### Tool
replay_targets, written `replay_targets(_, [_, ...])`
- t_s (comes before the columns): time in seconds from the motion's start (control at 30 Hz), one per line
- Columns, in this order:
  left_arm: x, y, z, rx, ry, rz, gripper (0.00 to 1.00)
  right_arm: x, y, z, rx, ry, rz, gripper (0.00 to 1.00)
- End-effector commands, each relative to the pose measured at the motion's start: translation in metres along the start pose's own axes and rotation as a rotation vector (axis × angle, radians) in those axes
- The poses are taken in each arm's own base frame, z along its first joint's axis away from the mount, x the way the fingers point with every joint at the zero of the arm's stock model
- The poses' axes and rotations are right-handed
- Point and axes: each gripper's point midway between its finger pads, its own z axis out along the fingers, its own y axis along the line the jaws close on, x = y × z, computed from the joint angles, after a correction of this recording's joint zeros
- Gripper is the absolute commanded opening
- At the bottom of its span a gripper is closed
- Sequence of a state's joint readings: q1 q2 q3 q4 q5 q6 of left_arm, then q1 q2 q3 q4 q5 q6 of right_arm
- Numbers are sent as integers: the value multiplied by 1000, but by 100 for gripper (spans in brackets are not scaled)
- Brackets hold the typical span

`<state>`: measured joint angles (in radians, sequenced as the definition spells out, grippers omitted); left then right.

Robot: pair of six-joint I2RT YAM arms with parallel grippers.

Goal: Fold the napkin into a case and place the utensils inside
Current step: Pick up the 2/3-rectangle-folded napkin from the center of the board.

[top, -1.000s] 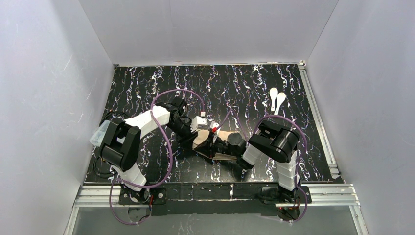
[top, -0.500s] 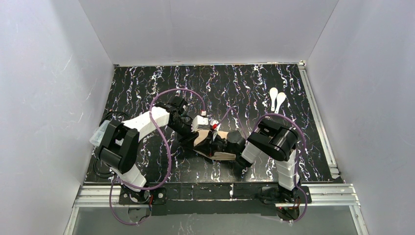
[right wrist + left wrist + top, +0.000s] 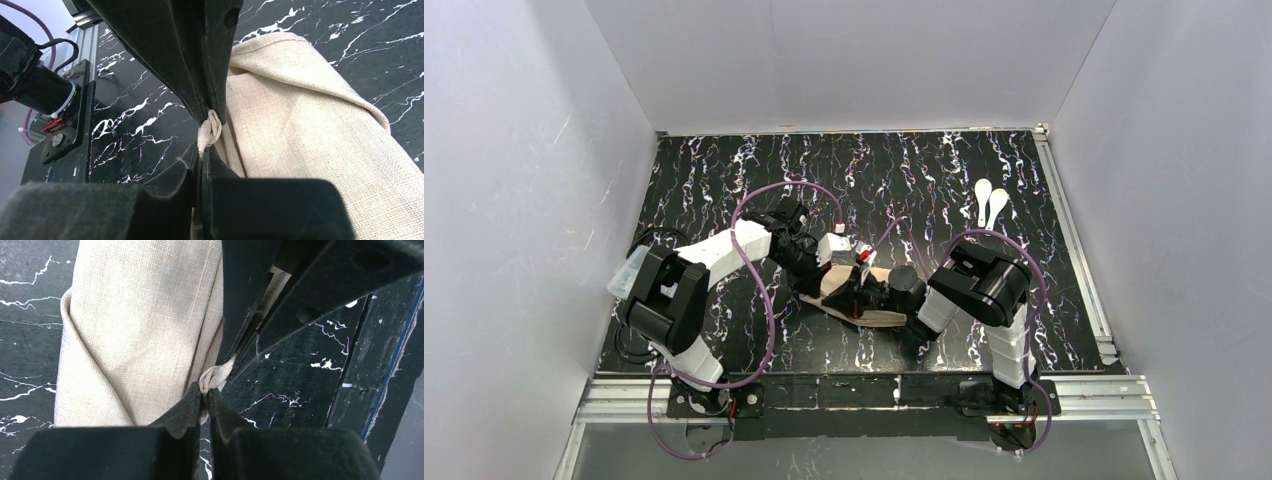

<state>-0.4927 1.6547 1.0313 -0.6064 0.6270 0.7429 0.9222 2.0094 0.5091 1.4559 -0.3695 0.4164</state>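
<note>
Beige cloth napkin [image 3: 135, 330] trails from one bunched corner, clamped tight between left claw [image 3: 205, 392] and right claw [image 3: 201, 150].

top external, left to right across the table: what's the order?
Order: left arm's white link → napkin → utensils → aluminium side rail. The right arm spans the same columns as the utensils, so it is left out.

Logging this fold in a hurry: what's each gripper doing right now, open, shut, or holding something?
Left gripper: shut, pinching a bunched edge of the beige-tan woven cloth napkin.
Right gripper: shut on the same bunched napkin edge.
</note>
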Motion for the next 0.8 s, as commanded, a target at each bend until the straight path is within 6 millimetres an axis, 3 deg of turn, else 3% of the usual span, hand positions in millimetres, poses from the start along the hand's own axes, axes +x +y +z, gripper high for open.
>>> replay_targets(0.0, [-7,2,-6,-16,-22,-21,0,-20,16,6,-75,-59,-17,10])
replay_targets(0.03, [-7,0,-6,-6,-22,-26,0,-20,17,6,-77,-59,-14,9])
replay_targets(0.13, [-6,-1,-9,-9,-14,-37,21,-20,16,8,-76,-49,12,3])
replay_targets(0.23, [-11,2,-20,-16,-31,-71,30,-23,12,9,-65,-43,50,1])
replay_targets(0.5, [-21,25,-64,-93,-86,-162,32,-20,10,11,-51,6,85,1])
replay_targets(0.77, [-23,47,-44,-126,-72,-163,32,-13,7,12,-40,29,127,1])
